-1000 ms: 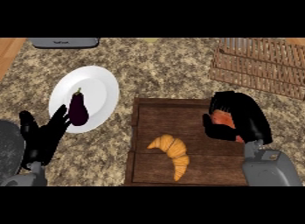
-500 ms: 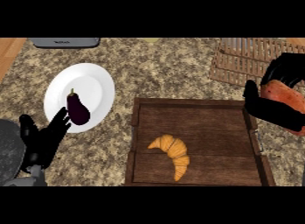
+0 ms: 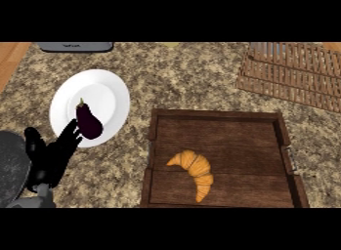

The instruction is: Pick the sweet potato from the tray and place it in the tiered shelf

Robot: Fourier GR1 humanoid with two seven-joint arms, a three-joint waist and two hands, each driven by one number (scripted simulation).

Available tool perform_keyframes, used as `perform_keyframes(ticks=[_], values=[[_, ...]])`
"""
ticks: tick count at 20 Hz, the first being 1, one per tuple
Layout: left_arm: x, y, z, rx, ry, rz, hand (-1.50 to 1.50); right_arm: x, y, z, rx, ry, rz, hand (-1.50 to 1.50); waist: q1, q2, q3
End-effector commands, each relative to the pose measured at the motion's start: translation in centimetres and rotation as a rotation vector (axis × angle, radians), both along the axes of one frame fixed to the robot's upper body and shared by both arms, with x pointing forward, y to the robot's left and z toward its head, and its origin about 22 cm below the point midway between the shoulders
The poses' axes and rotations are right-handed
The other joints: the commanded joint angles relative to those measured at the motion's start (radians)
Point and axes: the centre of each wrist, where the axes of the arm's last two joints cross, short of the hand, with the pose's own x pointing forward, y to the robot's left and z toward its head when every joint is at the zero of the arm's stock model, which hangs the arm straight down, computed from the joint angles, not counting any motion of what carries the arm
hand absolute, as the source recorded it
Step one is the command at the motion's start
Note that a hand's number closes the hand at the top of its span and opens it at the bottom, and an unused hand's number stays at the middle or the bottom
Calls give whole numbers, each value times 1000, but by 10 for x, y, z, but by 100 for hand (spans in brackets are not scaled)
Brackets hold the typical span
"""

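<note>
The brown wooden tray (image 3: 218, 118) lies on the counter at lower centre and holds only a golden croissant (image 3: 194, 172). The slatted wooden tiered shelf (image 3: 299, 74) stands at the upper right. No sweet potato shows in the head view, and only a bit of my right hand shows at the upper right edge, by the shelf. My left hand (image 3: 49, 157) rests at the lower left, fingers straight and pointing up toward the white plate, holding nothing.
A white plate (image 3: 94, 95) with a dark purple eggplant (image 3: 89, 121) sits left of the tray, just above my left hand. A grey appliance (image 3: 74, 46) shows at the top left edge. A wooden strip (image 3: 1, 63) runs along the far left.
My right hand, which was shut on the orange sweet potato and rising to the right of the tray, has moved to the upper right edge, where only a bit of it still shows. The left hand has stayed put.
</note>
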Motion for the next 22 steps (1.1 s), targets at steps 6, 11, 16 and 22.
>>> perform_keyframes(ticks=[6, 11, 16, 22], values=[[0, 8, 1, -2, -7, -15, 0, 33, -71, 58, 35, -6, -107, 150, 8, 4, 0], [-2, 3, 9, 27, -9, 21, 0, 51, -81, 69, 7, 28, -82, 150, 10, 3, 0], [13, -8, -7, 1, 4, -21, 0, 87, -103, 37, -53, 88, -25, 150, 11, 9, 0], [23, 2, 9, 11, -29, -11, 0, 111, -118, 15, -89, 91, -24, 150, 12, 8, 0]])
